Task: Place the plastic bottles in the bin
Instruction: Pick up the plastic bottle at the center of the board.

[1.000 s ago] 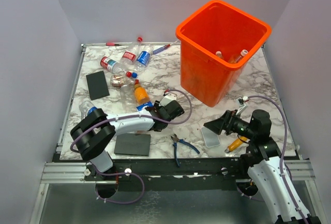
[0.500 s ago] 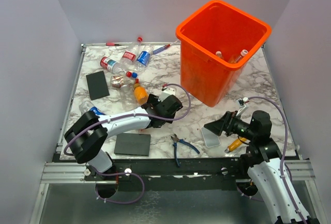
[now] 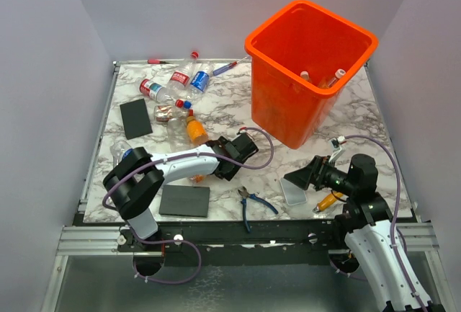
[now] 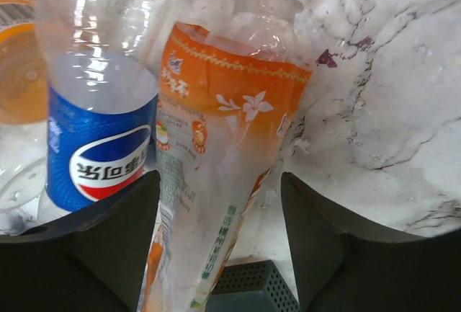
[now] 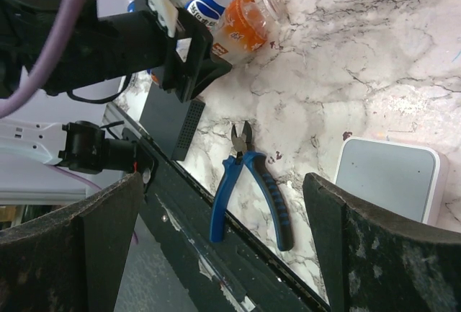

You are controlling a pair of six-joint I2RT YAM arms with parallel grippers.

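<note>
In the left wrist view a crushed orange-labelled bottle (image 4: pixel 223 132) lies between the wide-apart jaws of my left gripper (image 4: pixel 220 254), which is open. A blue-labelled bottle (image 4: pixel 101 132) sits just left of it. From above, the left gripper (image 3: pixel 218 168) is low over the table's near middle. Several more bottles (image 3: pixel 180 76) lie at the back left, and an orange-filled bottle (image 3: pixel 196 130) sits closer. The orange bin (image 3: pixel 310 67) stands at the back right with bottles (image 3: pixel 338 76) inside. My right gripper (image 3: pixel 302 176) hovers open and holds nothing.
Blue-handled pliers (image 3: pixel 253 204) lie near the front edge, to the left of my right gripper (image 5: pixel 223 182). A white box (image 3: pixel 293 192) and an orange-handled tool (image 3: pixel 330 200) lie beside it. Black pads (image 3: pixel 184 200) (image 3: pixel 135 117) lie on the left. Markers (image 3: pixel 225 68) sit at the back.
My left gripper's jaws have spread wider and its wrist has shifted slightly right. The right arm has not moved.
</note>
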